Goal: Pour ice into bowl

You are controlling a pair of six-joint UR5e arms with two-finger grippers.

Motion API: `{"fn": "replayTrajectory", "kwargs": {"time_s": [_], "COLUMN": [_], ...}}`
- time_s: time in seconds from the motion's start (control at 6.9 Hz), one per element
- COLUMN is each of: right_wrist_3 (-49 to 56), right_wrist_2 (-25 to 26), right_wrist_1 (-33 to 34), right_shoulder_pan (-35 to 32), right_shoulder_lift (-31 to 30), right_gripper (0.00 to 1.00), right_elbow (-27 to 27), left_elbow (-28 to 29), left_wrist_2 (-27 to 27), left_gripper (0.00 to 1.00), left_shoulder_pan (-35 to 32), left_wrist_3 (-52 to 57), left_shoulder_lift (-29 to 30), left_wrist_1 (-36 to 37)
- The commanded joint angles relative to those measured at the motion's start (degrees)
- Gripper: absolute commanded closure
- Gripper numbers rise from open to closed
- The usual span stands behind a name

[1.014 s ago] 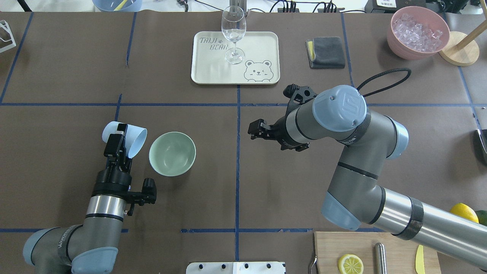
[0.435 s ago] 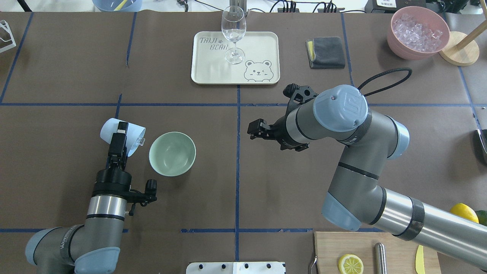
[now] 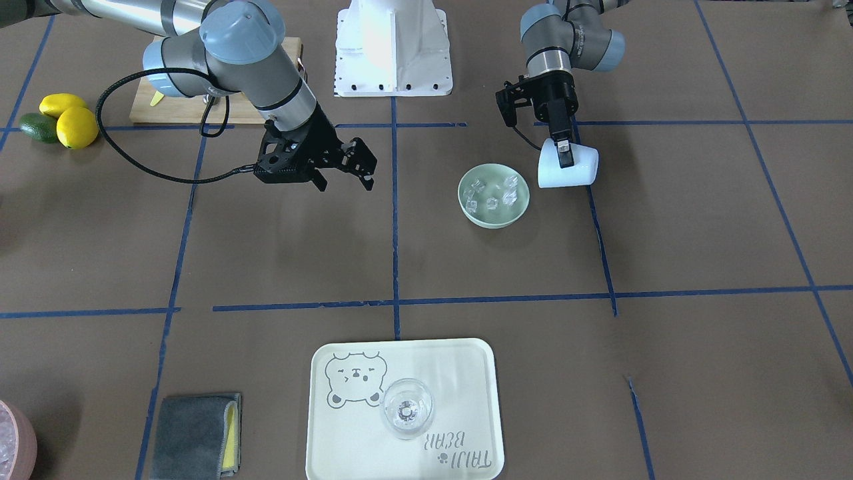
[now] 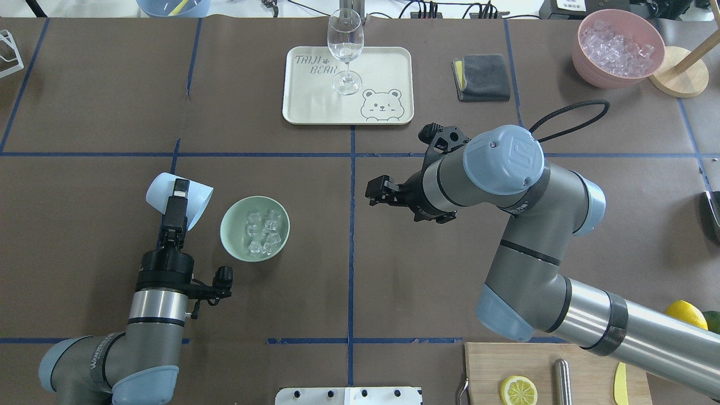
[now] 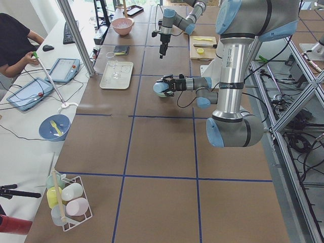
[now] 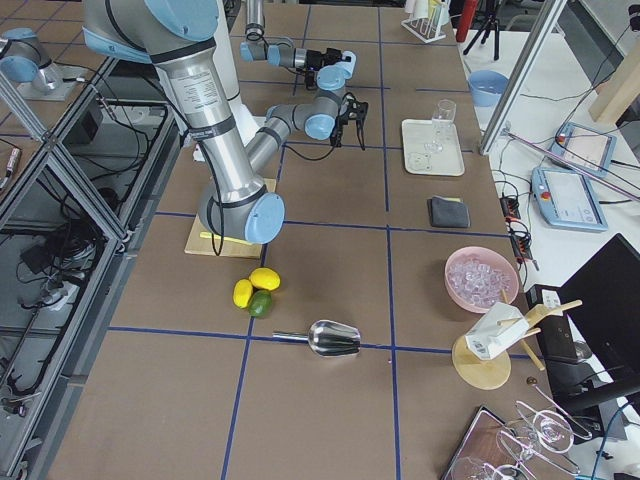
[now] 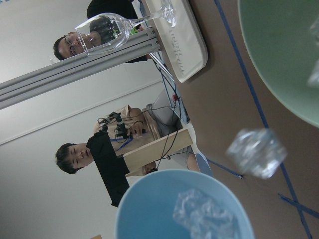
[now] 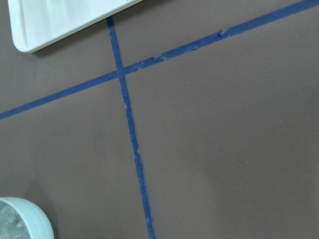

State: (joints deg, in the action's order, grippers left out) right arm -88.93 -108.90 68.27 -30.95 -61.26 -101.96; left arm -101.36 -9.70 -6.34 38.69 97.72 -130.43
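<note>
The sage-green bowl [image 4: 225,233] stands left of centre and holds several clear ice cubes [image 4: 262,230]; it also shows in the front view [image 3: 494,223] with the ice [image 3: 493,195]. My left gripper [image 4: 178,198] is shut on a light blue cup [image 4: 191,203], tipped on its side with its mouth toward the bowl. In the left wrist view one cube [image 7: 256,152] is in mid-air between the cup's rim [image 7: 149,191] and the bowl [image 7: 279,59], and another cube [image 7: 203,217] lies in the cup. My right gripper [image 4: 373,194] is open and empty, right of the bowl.
A cream tray [image 4: 388,67] with a wine glass [image 4: 345,50] stands at the far middle. A grey cloth [image 4: 481,77] and a pink bowl of ice [image 4: 619,48] are at the far right. A cutting board [image 4: 557,374] with a lemon slice is at the near right.
The cup has tipped further and ice has dropped from it into the bowl, which was empty before. The right arm has not moved.
</note>
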Motion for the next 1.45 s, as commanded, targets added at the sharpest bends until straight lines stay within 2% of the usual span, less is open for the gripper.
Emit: {"fn": "replayTrajectory", "kwargs": {"time_s": [0.0, 0.43, 0.72, 1.01, 1.3], "right_wrist_3": [0.1, -0.1, -0.3, -0.3, -0.3], "right_wrist_2": [0.0, 0.2, 0.3, 0.3, 0.2], "right_wrist_1": [-0.1, 0.0, 0.0, 0.0, 0.0], "right_shoulder_pan": [-0.1, 0.2, 0.3, 0.3, 0.3], "right_shoulder_lift": [0.1, 0.4, 0.5, 0.5, 0.5], "right_gripper": [0.0, 0.0, 0.0, 0.0, 0.0], "right_elbow": [-0.1, 0.1, 0.1, 0.2, 0.3], "left_elbow": [0.1, -1.2, -0.1, -1.3, -2.4], "left_wrist_2": [0.0, -0.1, -0.7, -6.8, -12.5], "left_gripper": [1.0, 1.0, 1.0, 1.0, 1.0], "left_shoulder_pan": [-0.1, -0.1, -0.1, -0.2, -0.9], "left_wrist_3": [0.8, 0.4, 0.3, 0.1, 0.0], "left_shoulder_lift": [0.7, 0.8, 0.6, 0.2, -0.2], "left_wrist_1": [0.0, -1.4, -10.4, -15.5, -15.9]}}
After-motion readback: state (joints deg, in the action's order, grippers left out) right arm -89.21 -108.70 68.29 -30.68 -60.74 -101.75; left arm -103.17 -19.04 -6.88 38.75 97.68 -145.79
